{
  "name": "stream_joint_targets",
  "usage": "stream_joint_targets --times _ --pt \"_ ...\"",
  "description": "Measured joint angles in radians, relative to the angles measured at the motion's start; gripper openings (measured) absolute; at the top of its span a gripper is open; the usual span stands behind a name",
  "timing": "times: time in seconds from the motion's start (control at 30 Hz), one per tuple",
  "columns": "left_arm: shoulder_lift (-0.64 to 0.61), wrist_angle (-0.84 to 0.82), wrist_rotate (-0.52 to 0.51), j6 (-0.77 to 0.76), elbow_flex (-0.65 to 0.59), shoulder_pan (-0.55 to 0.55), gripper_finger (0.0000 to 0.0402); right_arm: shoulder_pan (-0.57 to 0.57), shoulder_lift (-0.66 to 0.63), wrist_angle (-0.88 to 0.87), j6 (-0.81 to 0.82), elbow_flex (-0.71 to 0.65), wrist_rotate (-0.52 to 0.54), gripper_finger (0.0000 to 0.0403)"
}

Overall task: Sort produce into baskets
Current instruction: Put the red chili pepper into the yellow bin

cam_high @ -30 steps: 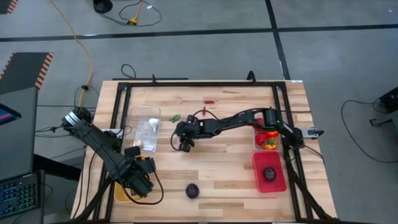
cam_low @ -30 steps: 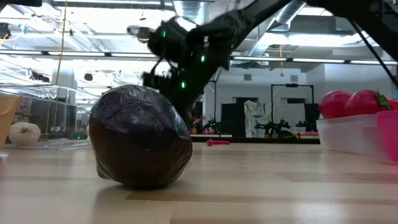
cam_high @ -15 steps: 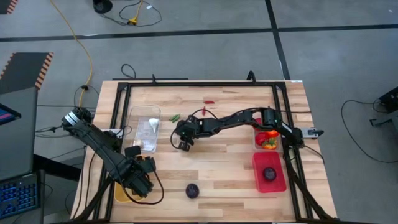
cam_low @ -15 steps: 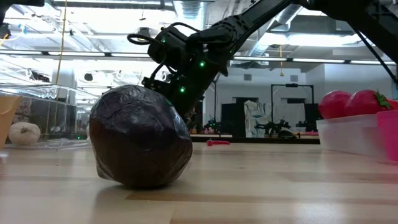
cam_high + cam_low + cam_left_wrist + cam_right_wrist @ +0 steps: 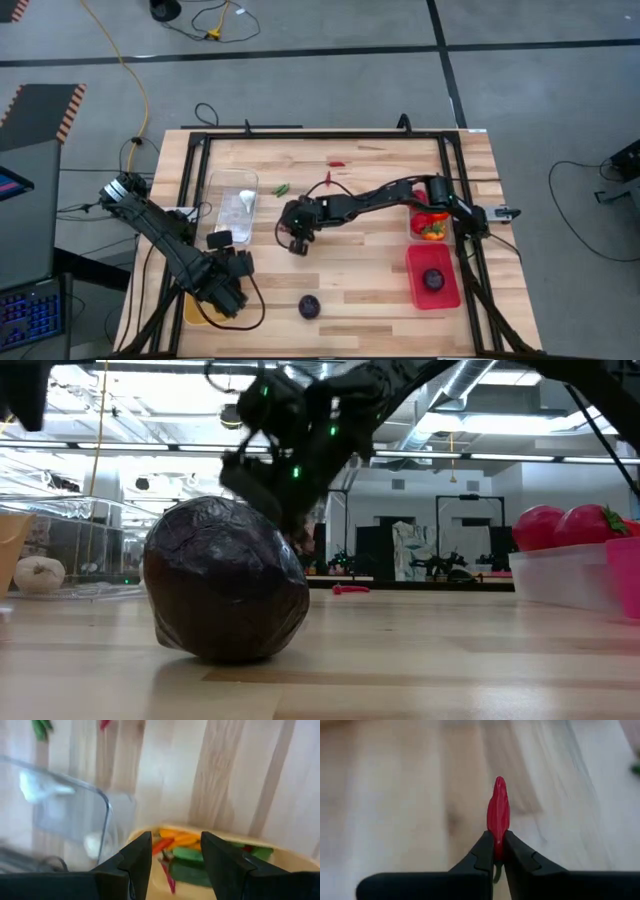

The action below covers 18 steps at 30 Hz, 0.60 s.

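Note:
My right gripper (image 5: 297,240) is at the table's middle, shut on a thin red chilli (image 5: 498,807); it also shows in the low view (image 5: 285,480). My left gripper (image 5: 228,280) is open and empty above the yellow basket (image 5: 280,857), which holds red, orange and green chillies. A dark purple round (image 5: 309,306) rests on the table near the front edge. The clear basket (image 5: 232,205) at the left holds white garlic. The red basket (image 5: 432,275) at the right holds a purple round. A red chilli (image 5: 336,163) and a green chilli (image 5: 282,188) lie on the far part of the table. My right gripper pinches the red chilli's stem end (image 5: 497,851) between its two fingers. The chilli lies along the fingers, and its pointed end (image 5: 499,782) sticks out past the fingertips. It is lifted clear of the table.
A second clear bin (image 5: 430,222) with red tomatoes and orange peppers stands at the right, behind the red basket. A black frame (image 5: 320,135) runs round the table. Bare wood lies between the right gripper and the purple round.
My right gripper has gone a little toward the table's near edge with the red chilli still between its fingers.

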Motion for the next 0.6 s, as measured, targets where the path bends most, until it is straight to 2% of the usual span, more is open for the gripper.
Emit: stream_joint_targets --times 0.23,0.6 --pt "0.000 0.051 -0.134 0.084 0.000 0.000 0.0158 0.053 -0.064 0.055 0.000 0.001 -0.107 0.0058" --pt "0.000 0.140 -0.318 0.227 0.000 0.000 0.0158 0.136 -0.120 0.206 -0.009 0.002 -0.112 0.0058"
